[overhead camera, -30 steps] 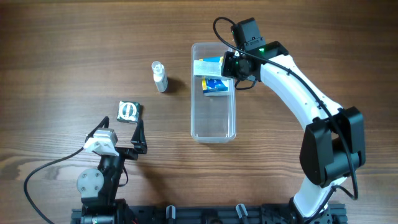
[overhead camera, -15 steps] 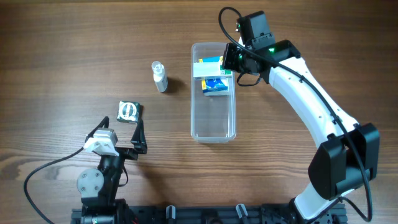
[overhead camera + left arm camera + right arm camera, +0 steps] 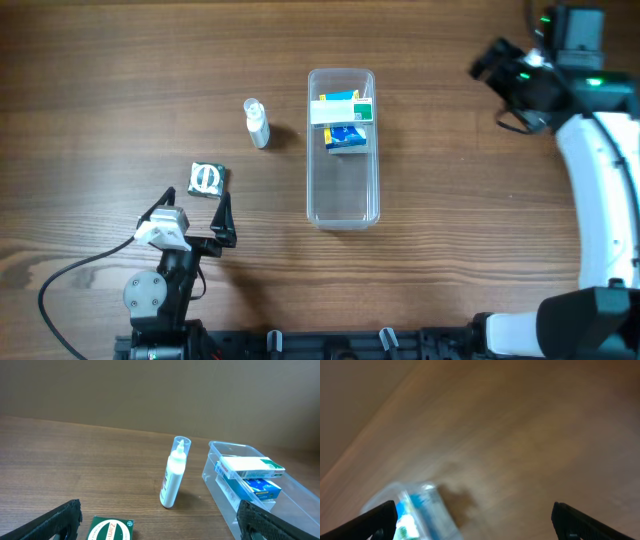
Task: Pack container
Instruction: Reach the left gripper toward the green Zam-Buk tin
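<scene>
Right jaws: spread wide, nothing between them. They hang at the far right of the counter [image 3: 120,60], well apart from the tub. The right wrist view is blurred and shows only a corner of the tub at its lower left. Judgement: the right arm [image 3: 600,180] stands clear so the tub's mouth is free.

Left jaws: also wide and empty, low at the near left. They face the 2 loose items, a small green-and-white box [image 3: 207,179] just beyond them and a white bottle [image 3: 257,123] farther off, which seems to stand upright.

Container [image 3: 343,195]: clear tub at centre, long axis running near to far. 2 boxes sit at its far end, a white box [image 3: 341,110] resting on a blue box [image 3: 346,138]. The near half is bare, probably kept for the rest.

Judgement: 2 of 4 items are packed. The loose 2 lie on the left arm's side, so the next pick is likely the green-and-white box.
</scene>
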